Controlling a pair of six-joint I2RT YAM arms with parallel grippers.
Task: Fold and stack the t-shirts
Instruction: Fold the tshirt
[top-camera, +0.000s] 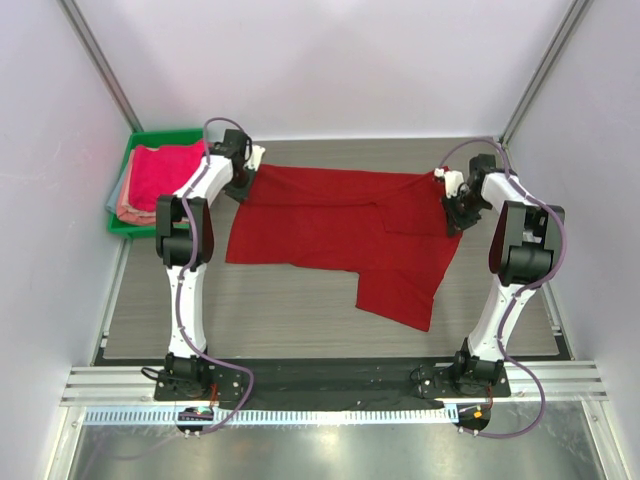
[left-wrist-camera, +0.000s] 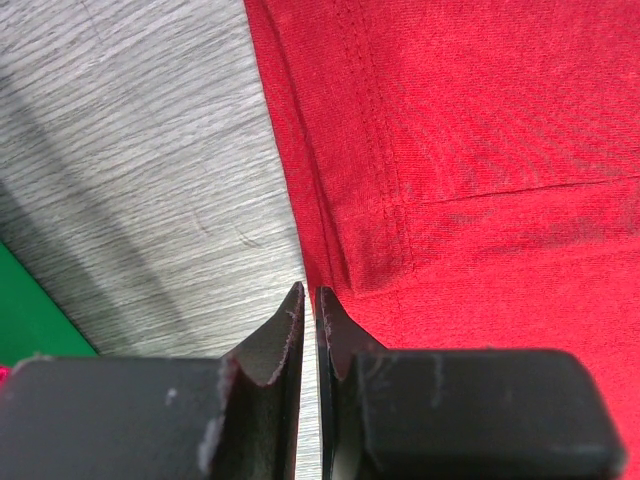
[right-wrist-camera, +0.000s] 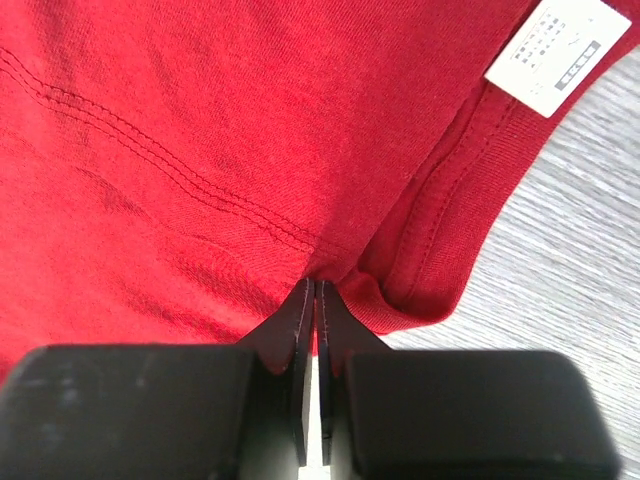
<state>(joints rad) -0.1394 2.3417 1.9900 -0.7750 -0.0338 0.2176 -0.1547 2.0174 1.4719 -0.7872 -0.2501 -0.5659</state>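
Note:
A deep red t-shirt (top-camera: 330, 225) lies spread flat across the table, with one part hanging toward the front right. Its white label (right-wrist-camera: 557, 55) shows by the collar in the right wrist view. My right gripper (right-wrist-camera: 315, 285) is shut on a bunched fold of the red cloth next to the collar, at the shirt's right end (top-camera: 455, 212). My left gripper (left-wrist-camera: 310, 290) stands at the shirt's far left corner (top-camera: 245, 185). Its jaws are nearly together, with the edge of the hem (left-wrist-camera: 320, 200) caught between the tips. Folded pink and salmon t-shirts (top-camera: 160, 178) lie stacked at the left.
The green tray (top-camera: 155, 137) holding the folded stack sits at the far left corner of the wooden table (top-camera: 280, 310). White walls close in on both sides. The arm bases stand on the rail at the near edge.

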